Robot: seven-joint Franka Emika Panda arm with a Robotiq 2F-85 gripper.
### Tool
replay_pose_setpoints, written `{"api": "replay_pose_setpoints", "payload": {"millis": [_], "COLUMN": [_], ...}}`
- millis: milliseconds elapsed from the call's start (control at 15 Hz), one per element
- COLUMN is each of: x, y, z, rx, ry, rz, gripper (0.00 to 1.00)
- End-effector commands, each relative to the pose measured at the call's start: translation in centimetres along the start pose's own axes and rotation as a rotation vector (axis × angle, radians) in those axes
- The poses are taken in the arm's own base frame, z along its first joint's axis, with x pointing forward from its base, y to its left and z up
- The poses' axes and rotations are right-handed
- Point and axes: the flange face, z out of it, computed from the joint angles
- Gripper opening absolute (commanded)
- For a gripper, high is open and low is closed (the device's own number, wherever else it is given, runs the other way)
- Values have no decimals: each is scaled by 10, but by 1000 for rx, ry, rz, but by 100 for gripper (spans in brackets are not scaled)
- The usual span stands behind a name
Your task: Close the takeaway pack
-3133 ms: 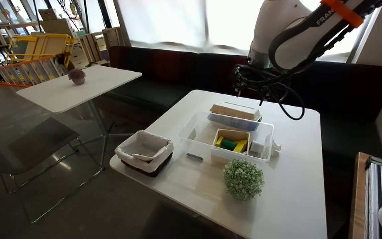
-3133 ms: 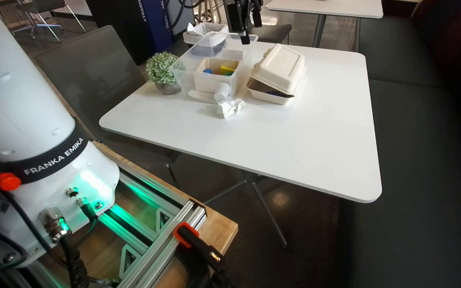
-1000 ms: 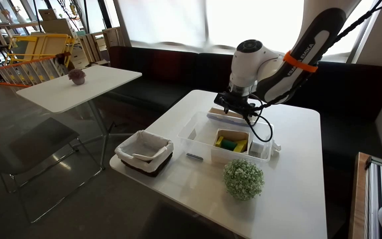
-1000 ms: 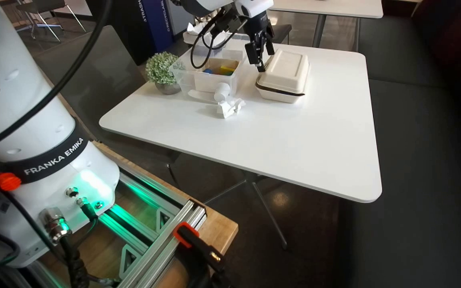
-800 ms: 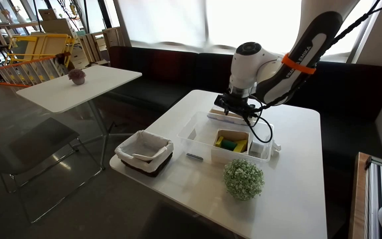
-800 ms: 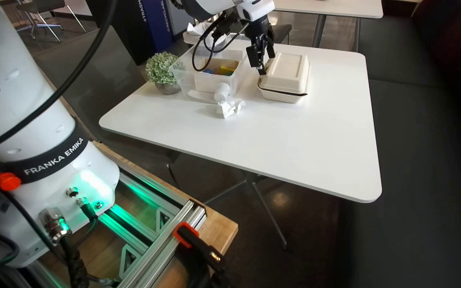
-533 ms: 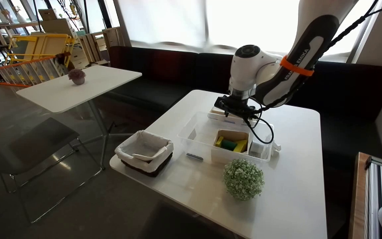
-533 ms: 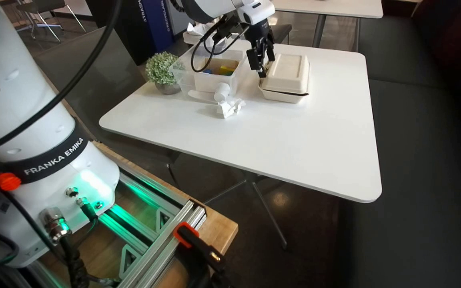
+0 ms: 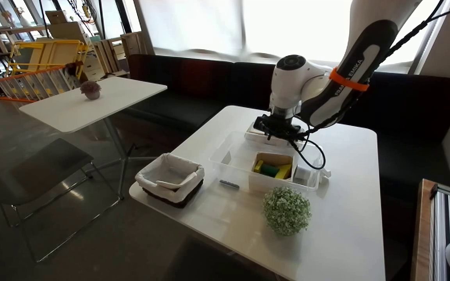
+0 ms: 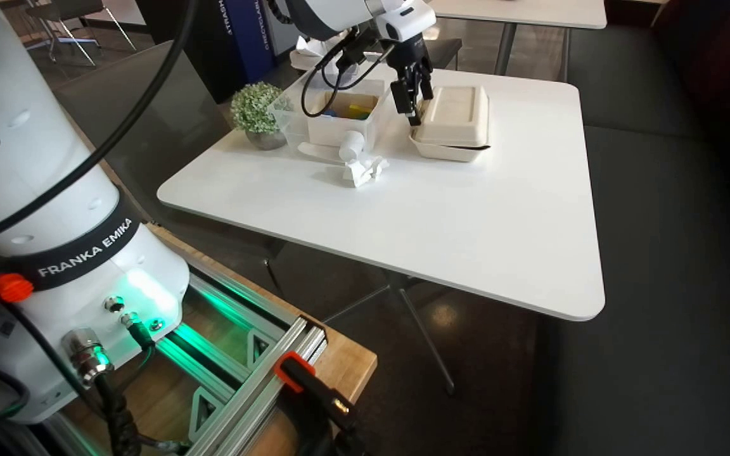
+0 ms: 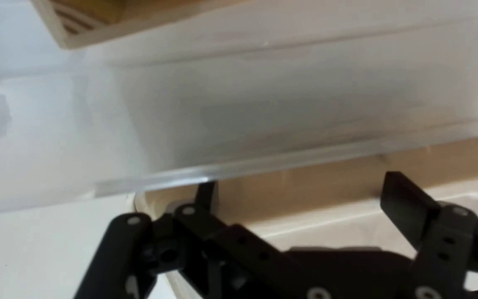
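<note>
The takeaway pack (image 10: 454,123) is a beige rectangular clamshell box on the white table. Its lid is down over the base, with a thin gap along the side facing the camera. A dark strip (image 10: 480,148) pokes out at one corner. My gripper (image 10: 421,107) points down at the lid's edge on the bin side. I cannot tell if its fingers touch the lid. In an exterior view the gripper (image 9: 285,137) hides much of the pack (image 9: 254,132). In the wrist view the gripper (image 11: 299,191) is wide open and empty over the pack (image 11: 284,203).
A clear plastic bin (image 9: 229,168) stands close beside the pack, holding a wooden box (image 9: 274,160) of blocks. Its rim (image 11: 239,168) is right by my fingers. A round plant (image 9: 286,210), a lined basket (image 9: 170,177) and crumpled paper (image 10: 364,171) are also on the table.
My gripper has come down to the pack's bin-side edge. The lid, earlier tilted up with a wide gap, is now lower with a thin gap. The pack has shifted slightly away from the bin.
</note>
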Motion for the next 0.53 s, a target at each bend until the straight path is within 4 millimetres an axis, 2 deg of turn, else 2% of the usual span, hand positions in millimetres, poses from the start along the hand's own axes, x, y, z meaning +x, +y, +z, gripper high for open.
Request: {"api": "replay_pose_setpoints", "payload": {"millis": [0, 467], "x": [-8, -16], "y": [2, -8], "z": [5, -14], "rx": [5, 42], "ry": [-17, -55], "rz": [-30, -56], "gripper": [100, 100]}}
